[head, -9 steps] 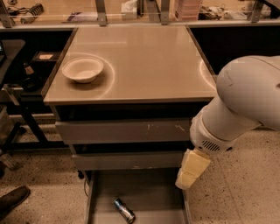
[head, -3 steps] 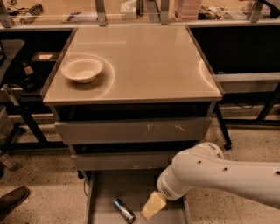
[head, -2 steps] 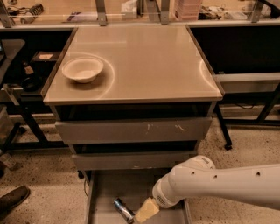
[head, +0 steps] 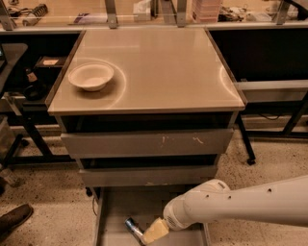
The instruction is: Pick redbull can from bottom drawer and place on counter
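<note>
The redbull can [head: 133, 227] lies on its side on the floor of the open bottom drawer [head: 115, 206], at the bottom of the view. My gripper [head: 153, 232] reaches down into the drawer from the right and sits right beside the can, touching or nearly touching its right end. The white arm [head: 240, 204] crosses the lower right. The counter [head: 159, 67] is the glossy beige cabinet top above.
A white bowl [head: 91, 76] stands on the counter's left side. Two shut drawer fronts [head: 149, 142] sit above the open drawer. A cluttered bench [head: 144, 12] runs along the back. A shoe [head: 14, 218] shows at the lower left on the speckled floor.
The arm has swung down from beside the cabinet into the bottom drawer and moved left, bringing the gripper up against the can.
</note>
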`<state>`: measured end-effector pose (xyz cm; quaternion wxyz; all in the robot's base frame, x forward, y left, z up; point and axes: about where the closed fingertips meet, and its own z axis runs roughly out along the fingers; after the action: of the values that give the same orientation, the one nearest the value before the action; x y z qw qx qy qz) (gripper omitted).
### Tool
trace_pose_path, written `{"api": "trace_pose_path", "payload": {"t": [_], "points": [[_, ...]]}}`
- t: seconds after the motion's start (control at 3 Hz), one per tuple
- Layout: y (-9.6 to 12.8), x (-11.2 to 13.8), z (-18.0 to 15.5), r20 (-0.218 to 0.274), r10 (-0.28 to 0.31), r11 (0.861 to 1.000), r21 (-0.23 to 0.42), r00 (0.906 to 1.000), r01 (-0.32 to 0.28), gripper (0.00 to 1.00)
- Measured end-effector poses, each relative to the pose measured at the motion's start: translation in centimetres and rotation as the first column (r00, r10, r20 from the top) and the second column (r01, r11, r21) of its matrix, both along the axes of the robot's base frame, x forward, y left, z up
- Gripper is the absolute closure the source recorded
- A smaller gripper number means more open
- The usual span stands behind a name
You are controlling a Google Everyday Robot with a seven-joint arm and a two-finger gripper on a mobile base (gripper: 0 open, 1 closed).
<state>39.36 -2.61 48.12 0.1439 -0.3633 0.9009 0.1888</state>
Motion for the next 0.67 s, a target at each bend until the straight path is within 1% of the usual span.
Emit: {"api": "trace_pose_path", "payload": {"t": [0.33, 0.67], "points": [[0.5, -0.3, -2.3, -0.019, -0.02, 1.0, 0.014, 0.9996, 0.02, 0.0], [0.9, 0.4, -6.0, -0.017, -0.056, 0.997, 0.046, 0.9983, 0.057, 0.0]]}}
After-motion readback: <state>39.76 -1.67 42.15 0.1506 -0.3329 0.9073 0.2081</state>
